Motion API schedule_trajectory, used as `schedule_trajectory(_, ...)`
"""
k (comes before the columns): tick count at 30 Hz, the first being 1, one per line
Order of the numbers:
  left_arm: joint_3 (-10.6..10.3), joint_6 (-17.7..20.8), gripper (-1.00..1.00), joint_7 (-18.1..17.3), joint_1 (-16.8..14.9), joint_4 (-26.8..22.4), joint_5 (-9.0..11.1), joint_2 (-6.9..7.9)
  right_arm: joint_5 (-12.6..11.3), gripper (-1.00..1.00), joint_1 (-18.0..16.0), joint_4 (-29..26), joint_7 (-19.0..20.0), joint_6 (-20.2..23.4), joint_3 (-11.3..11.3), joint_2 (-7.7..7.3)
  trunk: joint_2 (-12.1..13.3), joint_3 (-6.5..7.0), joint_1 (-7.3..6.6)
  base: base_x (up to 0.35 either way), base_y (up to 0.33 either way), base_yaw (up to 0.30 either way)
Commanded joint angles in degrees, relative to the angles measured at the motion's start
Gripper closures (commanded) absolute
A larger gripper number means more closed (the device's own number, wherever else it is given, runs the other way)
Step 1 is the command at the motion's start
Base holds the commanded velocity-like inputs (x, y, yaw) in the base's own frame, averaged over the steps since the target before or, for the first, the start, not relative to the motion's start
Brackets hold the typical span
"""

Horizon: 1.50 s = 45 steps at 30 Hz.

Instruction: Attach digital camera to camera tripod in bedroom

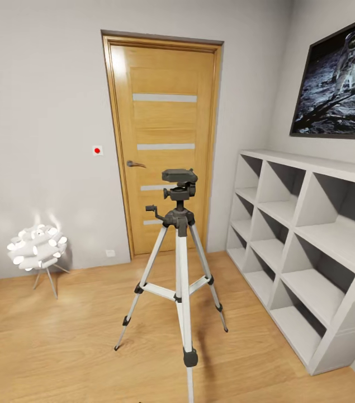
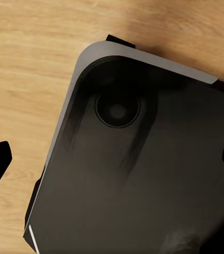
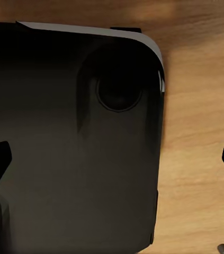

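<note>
The camera tripod [image 1: 178, 218] stands on the light wood floor of the bedroom, straight ahead in the head view. Its three silver legs are spread, and its black head [image 1: 179, 176] is bare, with a handle pointing left. The digital camera is out of view. In the left wrist view my left gripper [image 2: 112, 161] is open, one dark fingertip at each side edge, with nothing between them. My right gripper [image 3: 112, 161] is open and empty in the same way. Both hang above my own dark base [image 2: 143, 174] and the floor.
A closed wooden door [image 1: 166, 145] is behind the tripod. A white cube shelf [image 1: 306, 240] lines the right wall under a framed astronaut picture [image 1: 339, 84]. A glowing white ball lamp [image 1: 37, 246] stands at the left. Bare floor lies between lamp and tripod.
</note>
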Motion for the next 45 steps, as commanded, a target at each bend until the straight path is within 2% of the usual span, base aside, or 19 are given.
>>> schedule_trajectory(1,0.0,-0.1,-1.00,0.0,0.0,0.0,0.2,0.00,0.4,-1.00,0.0,0.0,0.0,-0.1,0.0,-0.07,0.0,-0.04,0.00,0.000,0.000,0.000)
schedule_trajectory(14,0.1,-0.1,-1.00,0.0,0.0,0.0,0.2,0.00,0.4,-1.00,0.0,0.0,0.5,-0.1,0.1,-0.01,0.0,-0.04,0.00,-0.004,0.000,0.000)
schedule_trajectory(25,0.1,-0.1,-1.00,0.0,0.0,-0.1,0.3,0.01,0.4,-1.00,0.0,0.0,0.5,-0.1,0.1,-0.04,0.0,-0.04,0.00,-0.135,0.000,0.000)
schedule_trajectory(45,0.2,-0.2,-1.00,0.1,0.0,-0.1,0.2,-0.05,0.4,-1.00,0.0,0.0,0.5,-0.2,0.2,-0.15,0.0,-0.04,0.00,-0.006,0.000,0.000)
